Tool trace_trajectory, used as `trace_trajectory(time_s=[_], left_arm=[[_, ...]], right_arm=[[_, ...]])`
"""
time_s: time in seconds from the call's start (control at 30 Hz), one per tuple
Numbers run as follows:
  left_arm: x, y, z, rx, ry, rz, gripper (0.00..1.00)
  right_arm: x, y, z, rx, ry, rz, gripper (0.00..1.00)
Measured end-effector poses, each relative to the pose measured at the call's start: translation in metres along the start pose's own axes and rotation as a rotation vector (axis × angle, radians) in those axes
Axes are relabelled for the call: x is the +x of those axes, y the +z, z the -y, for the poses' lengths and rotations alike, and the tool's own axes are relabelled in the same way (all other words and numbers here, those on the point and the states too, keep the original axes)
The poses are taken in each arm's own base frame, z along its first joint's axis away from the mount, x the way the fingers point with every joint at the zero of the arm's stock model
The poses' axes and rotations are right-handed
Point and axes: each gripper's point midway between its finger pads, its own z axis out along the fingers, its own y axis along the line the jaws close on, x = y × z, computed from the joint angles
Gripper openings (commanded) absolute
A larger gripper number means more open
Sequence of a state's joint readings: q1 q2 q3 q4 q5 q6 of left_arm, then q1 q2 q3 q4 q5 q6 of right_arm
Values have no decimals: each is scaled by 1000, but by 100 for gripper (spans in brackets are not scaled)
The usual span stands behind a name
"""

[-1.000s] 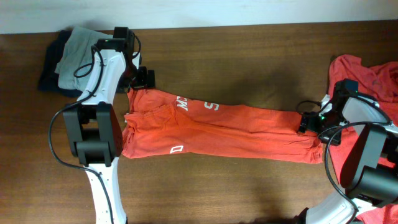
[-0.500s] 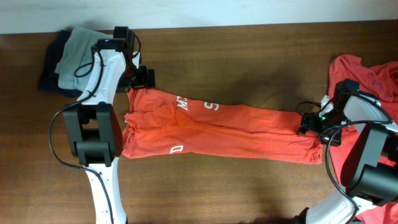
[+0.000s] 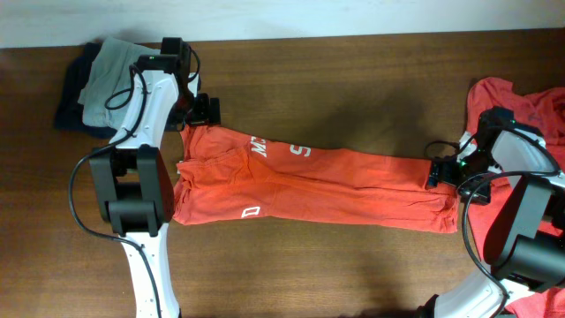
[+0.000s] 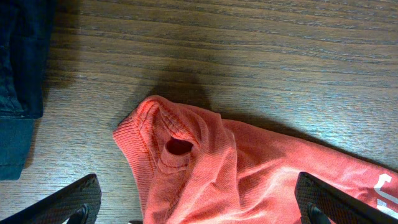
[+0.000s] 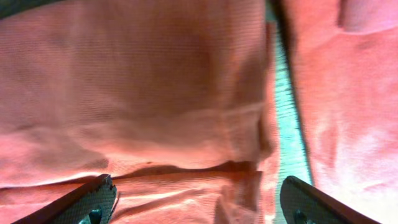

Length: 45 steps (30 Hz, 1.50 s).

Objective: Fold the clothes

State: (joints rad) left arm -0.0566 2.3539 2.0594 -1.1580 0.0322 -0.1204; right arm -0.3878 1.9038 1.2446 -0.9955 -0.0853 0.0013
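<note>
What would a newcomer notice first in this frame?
An orange-red T-shirt lies as a long narrow band across the middle of the wooden table, with white lettering near its left end. The left hand is open over the shirt's upper left corner, and the right hand is open over the opposite end. A heap of red clothes lies at the right edge, and a dark and grey stack at the far left.

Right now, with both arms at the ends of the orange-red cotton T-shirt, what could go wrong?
1. Open right gripper sits beside the crumpled heap of red clothes; closing could pinch that fabric too.
2. Open left gripper hangs over a bunched, curled corner of the orange-red cotton T-shirt; it may catch only one layer.
</note>
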Motion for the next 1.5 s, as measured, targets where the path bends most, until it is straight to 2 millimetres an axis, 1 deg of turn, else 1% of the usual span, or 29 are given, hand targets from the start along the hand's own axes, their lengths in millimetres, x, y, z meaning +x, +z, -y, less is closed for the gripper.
trace_trajectory(time_s=[0.13,0.23,0.33,0.37,0.5,0.57,0.63,0.77,0.8,0.83,1.1,1.2,1.27,1.33,1.43,1.5], left_arm=[[0,0,0,0,0,0,99],[0,0,0,0,0,0,99],[0,0,0,0,0,0,99],[0,0,0,0,0,0,99],[0,0,0,0,0,1,99],[0,0,0,-1,0,1,99],[0,0,-1,-3,0,1,99],[0,0,-1,-4,0,1,99],[0,0,-1,-4,0,1,99],[0,0,-1,-4,0,1,99],[-3,0,-1,-3,-2,12,99],[-6,-3,-2,18,-11,18,99],[-11,-9,-6,30,-28,35,99],[-23,-21,-13,42,-50,75,99],[-43,-42,-32,48,-89,147,99],[-51,-52,-47,45,-118,181,99]], right_arm=[[-6,0,5,26,1,24,90],[-10,4,6,36,0,48,89],[-6,14,7,36,2,47,88],[-4,17,9,41,5,41,86],[-3,18,10,46,23,52,81],[-3,18,9,43,26,55,72],[-3,18,9,40,34,55,59],[-2,19,5,15,43,55,8],[-3,19,2,-1,44,57,4],[-3,19,-1,-12,45,58,4],[-4,15,0,-10,49,44,4],[-9,9,-1,-9,46,39,4],[-14,-1,-1,-7,39,40,4],[-19,-13,-2,-6,35,45,4],[-30,-38,-4,-6,21,66,4],[-36,-57,-6,-6,15,80,4]])
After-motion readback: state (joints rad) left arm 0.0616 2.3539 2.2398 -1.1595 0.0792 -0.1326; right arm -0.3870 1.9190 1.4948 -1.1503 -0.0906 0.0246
